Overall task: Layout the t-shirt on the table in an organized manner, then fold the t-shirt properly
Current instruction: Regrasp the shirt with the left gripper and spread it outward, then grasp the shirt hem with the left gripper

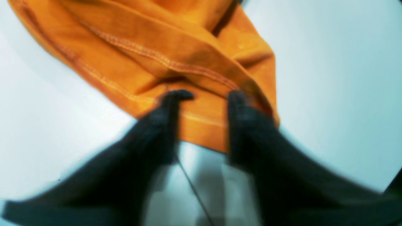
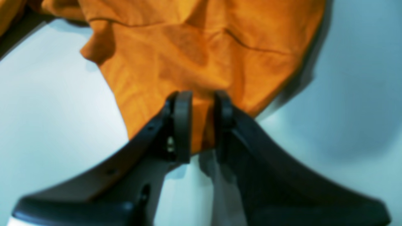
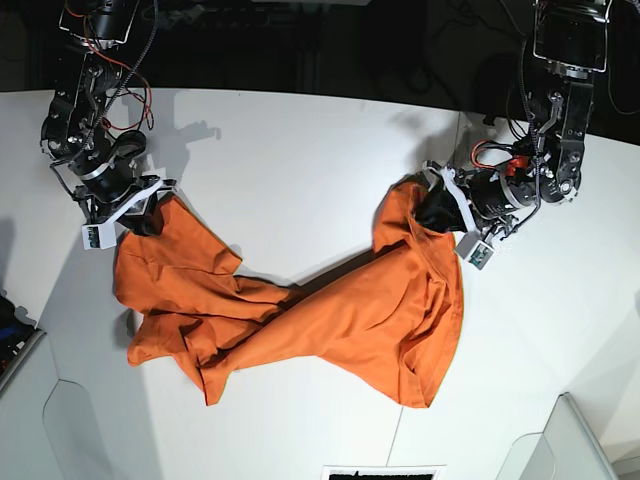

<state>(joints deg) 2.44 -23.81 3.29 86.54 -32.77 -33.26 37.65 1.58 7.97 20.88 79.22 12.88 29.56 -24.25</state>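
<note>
The orange t-shirt (image 3: pixel 330 320) lies crumpled and twisted across the white table (image 3: pixel 300 150), stretched between both arms. In the base view my left gripper (image 3: pixel 438 212) is at the shirt's bunched right end. Up close, my left gripper (image 1: pixel 207 94) straddles a stitched hem of the shirt (image 1: pixel 157 47) with a clear gap between its fingers. At the shirt's left end is my right gripper (image 3: pixel 150 218). Close up, the right gripper (image 2: pixel 203 95) has its pads close together on a fold of the shirt's edge (image 2: pixel 204 47).
A thin dark seam (image 3: pixel 459 140) runs across the table near the left arm. Grey bins sit at the bottom left (image 3: pixel 20 380) and bottom right (image 3: pixel 590 440) corners. A black-and-white marker (image 3: pixel 383 472) lies at the front edge. Bare white tabletop (image 1: pixel 329 78) surrounds the shirt.
</note>
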